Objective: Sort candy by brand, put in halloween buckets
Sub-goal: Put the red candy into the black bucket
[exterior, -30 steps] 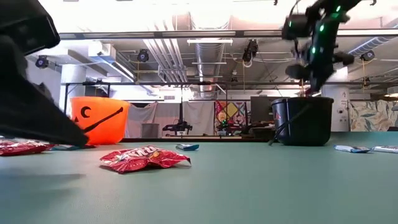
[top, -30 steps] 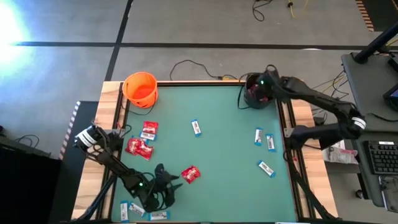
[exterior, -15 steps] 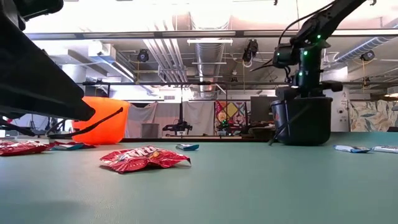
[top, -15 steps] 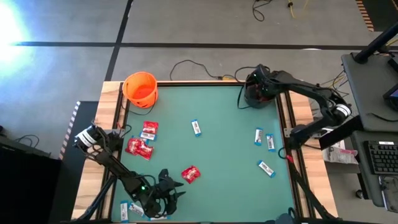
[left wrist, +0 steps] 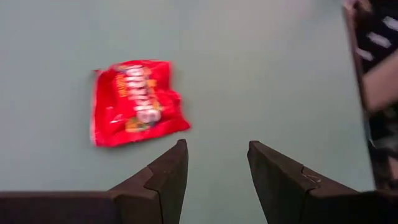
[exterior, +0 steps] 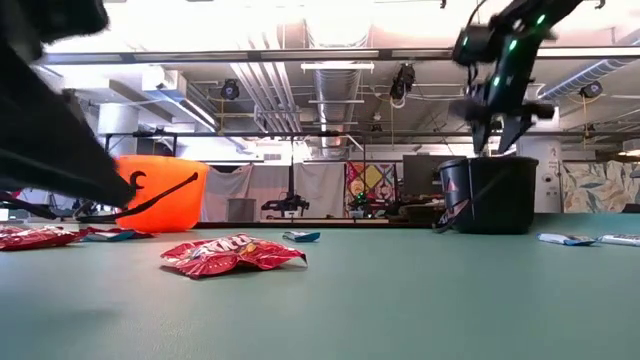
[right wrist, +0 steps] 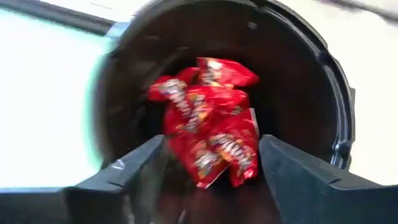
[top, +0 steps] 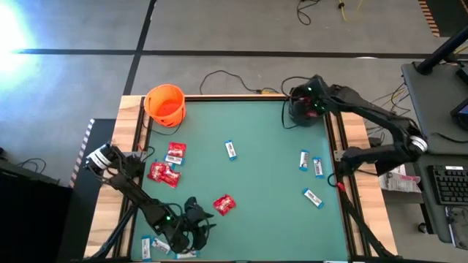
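Just now the right pincer [exterior: 497,128], poised over the black cauldron-like pail [exterior: 487,194] at the green worktop's [top: 263,186] far right corner, has sprung apart from a tight pinch. Several crinkly red packets [right wrist: 211,118] lie heaped inside the pail, so that drop looks done. The left pincer [left wrist: 214,165], half spread and empty, hovers near another red packet [left wrist: 137,101] by the near edge. Slim blue-and-white bars [top: 311,164] lie loose; the bright orange plastic pail [top: 164,104] waits far left.

Even overhead light, soft shadows; window glare [top: 13,25] blows out high view's corner. Low view backlit by ceiling lights. Both wrist views motion-blurred, right worst.
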You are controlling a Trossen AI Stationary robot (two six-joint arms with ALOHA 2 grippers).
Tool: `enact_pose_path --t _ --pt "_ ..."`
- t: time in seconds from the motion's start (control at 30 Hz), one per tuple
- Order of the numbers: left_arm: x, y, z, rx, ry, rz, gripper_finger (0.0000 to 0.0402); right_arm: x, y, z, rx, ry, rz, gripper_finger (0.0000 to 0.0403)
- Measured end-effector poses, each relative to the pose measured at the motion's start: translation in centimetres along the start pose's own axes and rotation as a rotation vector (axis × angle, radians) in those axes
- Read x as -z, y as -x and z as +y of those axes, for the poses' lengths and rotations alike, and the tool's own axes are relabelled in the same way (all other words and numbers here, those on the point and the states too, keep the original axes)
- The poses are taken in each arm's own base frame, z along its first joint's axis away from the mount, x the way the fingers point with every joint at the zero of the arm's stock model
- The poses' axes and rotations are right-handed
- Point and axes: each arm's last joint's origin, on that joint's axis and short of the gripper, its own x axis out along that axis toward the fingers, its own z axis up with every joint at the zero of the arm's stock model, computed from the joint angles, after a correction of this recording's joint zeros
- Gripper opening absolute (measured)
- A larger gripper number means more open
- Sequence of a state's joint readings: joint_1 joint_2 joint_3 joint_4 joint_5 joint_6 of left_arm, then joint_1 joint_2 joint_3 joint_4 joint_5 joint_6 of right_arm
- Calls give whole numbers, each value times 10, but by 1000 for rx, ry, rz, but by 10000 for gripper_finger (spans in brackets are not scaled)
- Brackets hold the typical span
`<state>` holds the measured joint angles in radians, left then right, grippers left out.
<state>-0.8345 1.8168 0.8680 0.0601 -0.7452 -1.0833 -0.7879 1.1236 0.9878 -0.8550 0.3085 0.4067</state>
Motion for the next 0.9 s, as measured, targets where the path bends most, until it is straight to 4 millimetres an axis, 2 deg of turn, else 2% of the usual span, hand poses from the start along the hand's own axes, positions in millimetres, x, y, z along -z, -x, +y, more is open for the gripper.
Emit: enact_pose_path --t 0.13,0.23,0.33,0.43,0.5,0.6,0.67,0.77,0.9 --pt "0 -15 11 -59 59 2 155 24 41 11 -155 118 -84 287" --pt "1 -27 21 -115 88 17 155 57 66 25 -342 189 -162 295" --pt "1 -39 29 -158 97 17 155 102 81 43 -617 264 -189 290" --pt "-1 -51 36 -199 103 -6 155 156 92 64 -961 390 -165 279" --pt "-4 -63 42 -222 123 -19 155 191 97 73 -1116 469 -186 271" --pt "-11 -81 50 -231 113 -91 155 233 100 80 -1169 539 -267 258" --pt "-16 -94 52 -210 84 -156 155 254 98 83 -1131 590 -307 252" --pt "-26 -113 57 -165 40 -221 155 276 89 91 -1048 661 -346 248" --pt "-37 -134 73 -185 64 -290 155 293 76 109 -983 688 -355 256"
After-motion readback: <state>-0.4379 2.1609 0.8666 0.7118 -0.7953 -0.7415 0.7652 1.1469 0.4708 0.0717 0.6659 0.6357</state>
